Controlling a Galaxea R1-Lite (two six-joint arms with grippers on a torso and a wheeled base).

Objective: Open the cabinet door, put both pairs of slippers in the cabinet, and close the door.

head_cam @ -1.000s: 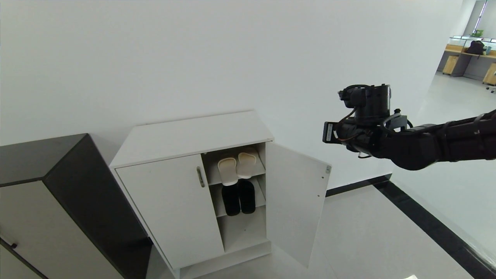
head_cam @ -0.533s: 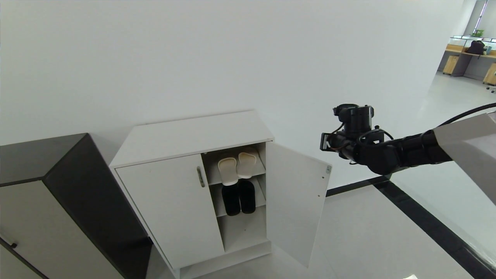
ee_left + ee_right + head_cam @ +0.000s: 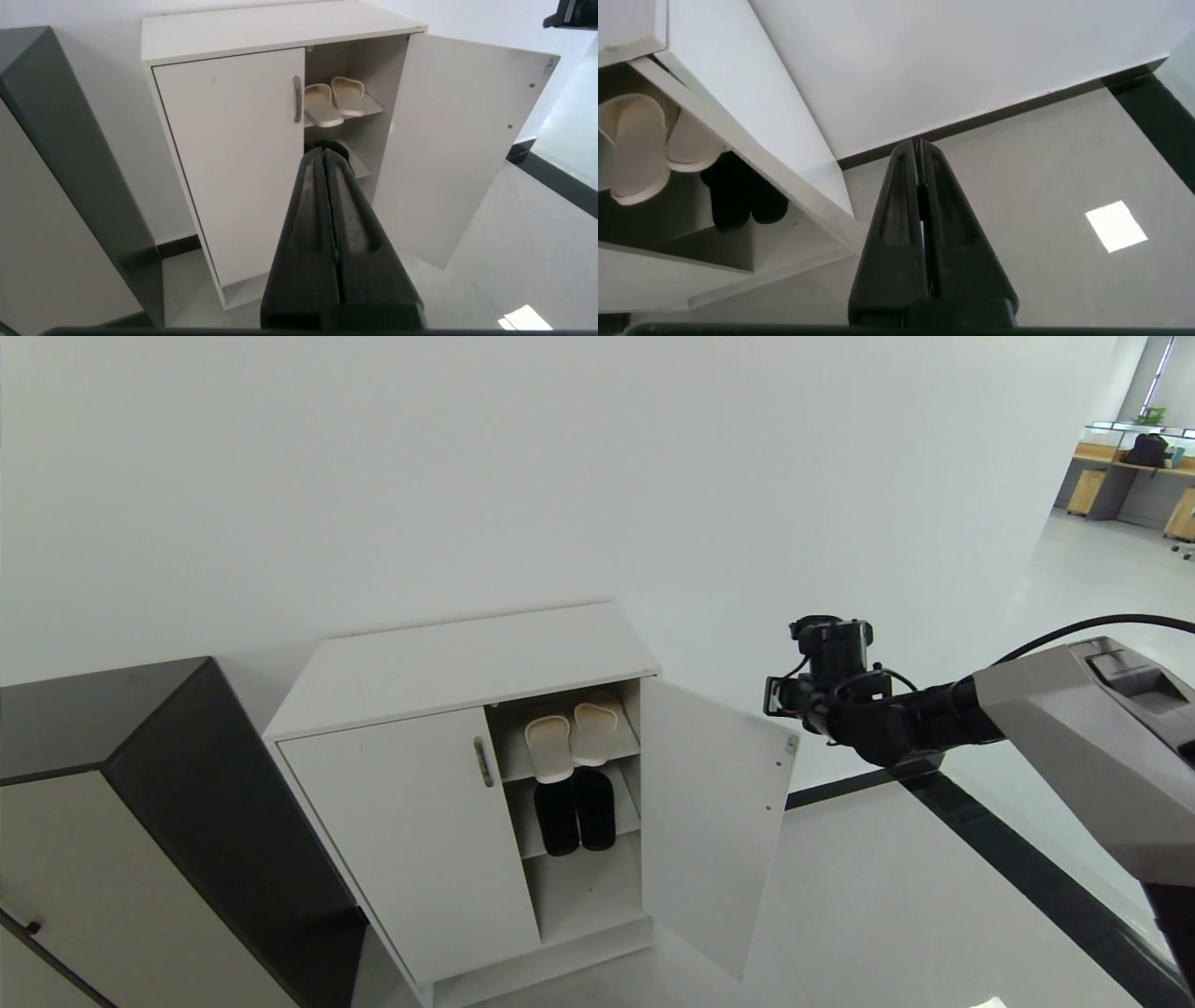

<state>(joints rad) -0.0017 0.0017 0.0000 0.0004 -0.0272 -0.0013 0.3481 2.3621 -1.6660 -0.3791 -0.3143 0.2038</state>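
The white cabinet (image 3: 467,663) stands against the wall with its right door (image 3: 714,821) swung open. A cream pair of slippers (image 3: 571,737) lies on the upper shelf and a black pair (image 3: 574,812) on the shelf below. My right gripper (image 3: 780,698) hangs just right of the open door's top outer corner, a little above it. In the right wrist view the gripper (image 3: 920,149) is shut and holds nothing, with the door (image 3: 738,112) and both pairs beside it. My left gripper (image 3: 324,154) is shut and holds nothing, in front of the cabinet (image 3: 224,140).
The cabinet's left door (image 3: 420,831) is closed, with a handle (image 3: 483,761). A black and grey cabinet (image 3: 140,803) stands close on the left. A black floor strip (image 3: 1008,859) runs along the right, and open floor lies in front of the door.
My right arm has come down and forward, bringing its gripper close to the open door's top outer corner. The cabinet, door and slippers have not moved.
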